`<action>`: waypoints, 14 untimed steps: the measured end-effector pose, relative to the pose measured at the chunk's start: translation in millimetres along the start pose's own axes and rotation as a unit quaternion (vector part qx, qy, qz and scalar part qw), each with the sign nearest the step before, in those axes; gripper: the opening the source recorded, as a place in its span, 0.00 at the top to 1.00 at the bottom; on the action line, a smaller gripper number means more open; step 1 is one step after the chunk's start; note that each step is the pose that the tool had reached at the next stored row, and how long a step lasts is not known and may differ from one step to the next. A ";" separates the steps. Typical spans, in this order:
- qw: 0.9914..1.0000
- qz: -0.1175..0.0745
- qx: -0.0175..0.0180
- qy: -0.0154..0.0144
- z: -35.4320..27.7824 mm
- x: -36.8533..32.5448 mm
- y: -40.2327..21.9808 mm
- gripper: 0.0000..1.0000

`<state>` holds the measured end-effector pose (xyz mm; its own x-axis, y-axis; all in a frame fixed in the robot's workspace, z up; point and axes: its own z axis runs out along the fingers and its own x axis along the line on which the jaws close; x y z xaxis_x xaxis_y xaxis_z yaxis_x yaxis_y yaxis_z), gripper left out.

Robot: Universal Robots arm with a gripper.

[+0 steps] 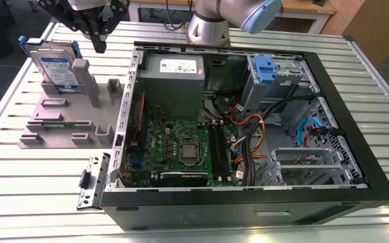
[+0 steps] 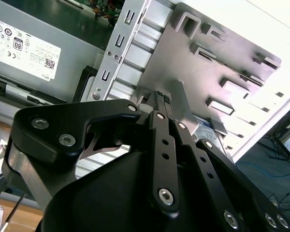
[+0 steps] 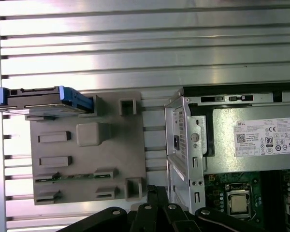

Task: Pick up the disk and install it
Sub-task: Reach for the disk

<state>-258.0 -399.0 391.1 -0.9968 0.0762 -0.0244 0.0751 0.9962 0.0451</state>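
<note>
The disk (image 1: 54,67) is a silver-grey drive with a white-and-blue label in a blue caddy. It stands on edge in a slot at the far end of the grey fixture plate (image 1: 52,124), at the exterior view's left. The first wrist view shows the disk (image 3: 43,99) edge-on from above. My gripper (image 1: 100,46) hangs in the air above the table, a little to the right of the disk and higher than it, between it and the open computer case (image 1: 248,197). Its black fingers (image 2: 160,104) are shut together and hold nothing.
The case lies open with the motherboard (image 1: 181,147), a grey power supply (image 1: 172,68) and a blue-handled caddy (image 1: 265,68) in a drive bay. A loose metal bracket (image 1: 93,181) lies on the slatted table by the case's near left corner. The arm's base (image 1: 208,25) stands behind the case.
</note>
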 end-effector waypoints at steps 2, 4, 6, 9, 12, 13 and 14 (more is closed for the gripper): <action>1.000 0.000 0.000 0.000 0.0 0.6 0.0 0.90; 1.000 0.000 0.000 0.000 0.0 1.2 -0.1 0.90; 1.000 0.000 0.000 0.000 0.0 1.8 -0.1 0.90; 1.000 0.000 0.000 0.000 0.0 2.7 -0.2 0.90; 1.000 0.000 0.000 0.000 0.0 3.7 -0.3 0.90; 1.000 0.000 0.000 0.000 0.0 3.9 -0.3 0.90; 1.000 0.000 0.000 0.000 0.0 4.2 -0.3 0.90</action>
<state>-262.2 -398.9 391.0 -0.9968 0.0762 -0.0244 0.0751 0.9962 0.0451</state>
